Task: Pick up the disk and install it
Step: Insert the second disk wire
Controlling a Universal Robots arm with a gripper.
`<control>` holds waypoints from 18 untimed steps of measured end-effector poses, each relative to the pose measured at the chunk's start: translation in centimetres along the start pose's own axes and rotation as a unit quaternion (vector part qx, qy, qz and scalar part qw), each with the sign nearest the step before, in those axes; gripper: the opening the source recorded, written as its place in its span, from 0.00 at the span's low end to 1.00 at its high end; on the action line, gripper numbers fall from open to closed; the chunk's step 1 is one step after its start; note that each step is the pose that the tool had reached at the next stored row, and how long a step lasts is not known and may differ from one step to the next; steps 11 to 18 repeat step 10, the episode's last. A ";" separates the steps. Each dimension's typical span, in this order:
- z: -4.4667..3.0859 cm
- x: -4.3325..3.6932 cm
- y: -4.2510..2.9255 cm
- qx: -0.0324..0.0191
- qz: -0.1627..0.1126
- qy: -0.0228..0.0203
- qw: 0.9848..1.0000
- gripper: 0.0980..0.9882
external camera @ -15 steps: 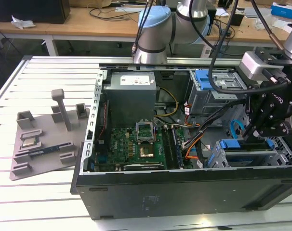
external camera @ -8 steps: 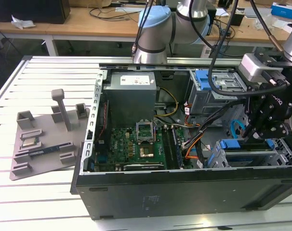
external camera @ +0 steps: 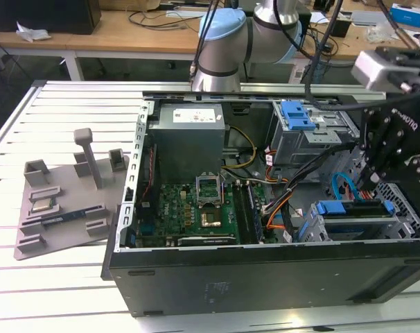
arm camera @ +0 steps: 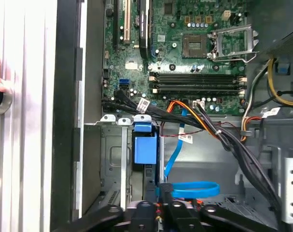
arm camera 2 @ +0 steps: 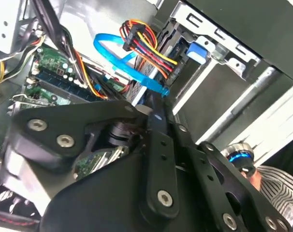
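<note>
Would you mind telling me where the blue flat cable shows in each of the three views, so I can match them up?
Exterior view: the blue flat cable curves just behind the drive cage, toward the exterior view's right.
Second wrist view: it loops beside the red-and-yellow wire bundle.
First wrist view: it runs from the board and loops beside the drive cage.
Shared landmark: the green motherboard.

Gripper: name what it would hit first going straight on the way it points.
Probably the end of the flat blue cable and the wires beside it, at the disk's end in the grey metal drive cage; the blue plastic carrier bracket lies beside that line, depth unclear.
</note>
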State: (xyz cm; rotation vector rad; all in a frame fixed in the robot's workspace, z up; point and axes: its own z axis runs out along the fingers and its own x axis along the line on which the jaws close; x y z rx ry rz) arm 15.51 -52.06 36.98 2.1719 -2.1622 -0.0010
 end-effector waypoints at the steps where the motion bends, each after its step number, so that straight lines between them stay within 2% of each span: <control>1: -0.60 -0.06 0.03 0.000 0.000 0.001 1.000 0.01; 3: -2.15 -0.03 0.11 0.000 0.000 0.002 1.000 0.01; 5: -2.69 0.00 0.14 0.000 0.000 0.002 1.000 0.01; 18: -2.76 0.00 0.15 0.000 0.000 0.002 1.000 0.01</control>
